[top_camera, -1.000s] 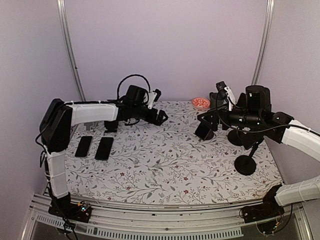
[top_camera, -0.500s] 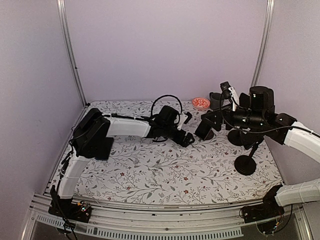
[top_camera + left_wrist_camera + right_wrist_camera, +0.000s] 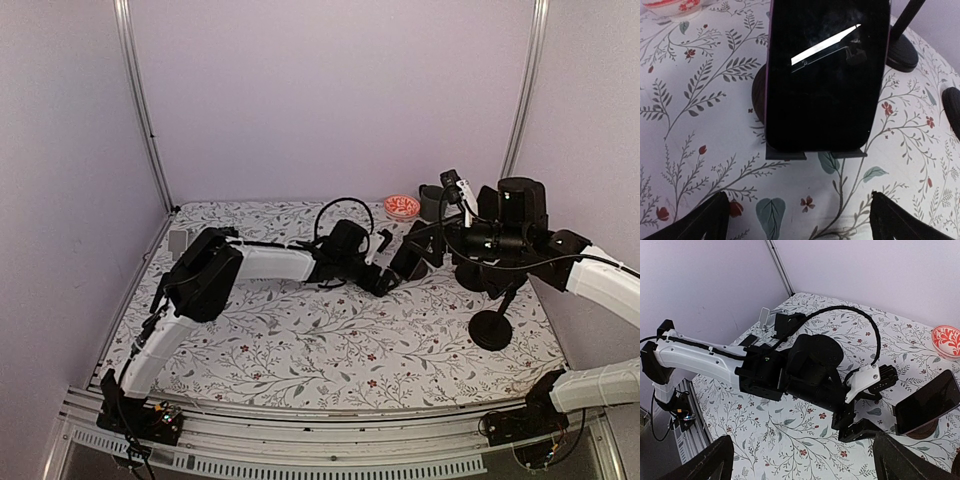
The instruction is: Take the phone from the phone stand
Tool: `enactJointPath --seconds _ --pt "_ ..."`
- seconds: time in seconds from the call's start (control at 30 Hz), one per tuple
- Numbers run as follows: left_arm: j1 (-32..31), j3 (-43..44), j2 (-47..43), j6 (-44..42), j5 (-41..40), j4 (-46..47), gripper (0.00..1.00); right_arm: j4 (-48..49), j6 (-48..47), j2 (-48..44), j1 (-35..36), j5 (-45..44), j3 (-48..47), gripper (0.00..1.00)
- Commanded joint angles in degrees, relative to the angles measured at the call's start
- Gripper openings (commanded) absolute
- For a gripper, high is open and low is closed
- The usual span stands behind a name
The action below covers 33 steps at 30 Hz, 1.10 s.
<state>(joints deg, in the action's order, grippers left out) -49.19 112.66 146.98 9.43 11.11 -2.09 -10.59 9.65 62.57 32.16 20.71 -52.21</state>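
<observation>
As the top camera has it: two white-and-black arms, left arm (image 3: 265, 262) stretched rightward across the floral-print table (image 3: 300, 350), right arm (image 3: 600, 280) bent in from the right. One glossy black slab phone (image 3: 412, 258), propped upright, far centre-right of the table. Left gripper (image 3: 386, 264) is just beside it on the left, jaws spread, nothing in them. Right gripper (image 3: 428, 235) is above and in front of the phone; its jaw gap can't be read from here. Two more black disc-base stands: near stand (image 3: 490, 328) with a thin stem, far stand (image 3: 468, 276) partly under the right arm. One small red-and-white bowl (image 3: 402, 206) at the back, one dark cup (image 3: 431, 200) beside it.

Left wrist: one phone, upper centre, leaning back. Dark screen with a white light streak, pinkish left edge. Its bottom edge sits on two small lips of the black phone stand (image 3: 785, 154), with the round base showing behind at left. Fingers (image 3: 710, 220) sit at both bottom corners, fully spread, touching nothing. Phone is ahead, apart from both. Two other stand bases at top right and right edge, bowl top left.

Right wrist: fingers (image 3: 715, 457) at both bottom corners, wide apart, empty, high over the table. One phone at right, tilted on its stand. Left gripper is just beside it, open; contact can't be told.
</observation>
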Motion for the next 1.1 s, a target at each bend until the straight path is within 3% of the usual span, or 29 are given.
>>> enactJointPath --seconds 0.0,0.43,0.8,1.07 --pt "-1.4 3.4 5.2 1.1 0.4 -1.3 0.99 1.6 -0.1 -0.4 -0.5 1.4 0.7 0.99" --pt "-3.3 13.8 12.6 1.4 -2.7 -4.9 0.99 1.9 0.0 -0.3 -1.0 2.0 1.1 0.99" --pt "-3.3 15.3 13.5 2.5 -3.7 -5.0 0.71 2.2 0.0 0.1 -1.2 2.2 1.6 0.99" --pt "-3.3 12.2 9.9 1.7 -4.9 -2.8 0.61 2.2 0.0 -0.1 -1.5 2.3 1.9 0.99"
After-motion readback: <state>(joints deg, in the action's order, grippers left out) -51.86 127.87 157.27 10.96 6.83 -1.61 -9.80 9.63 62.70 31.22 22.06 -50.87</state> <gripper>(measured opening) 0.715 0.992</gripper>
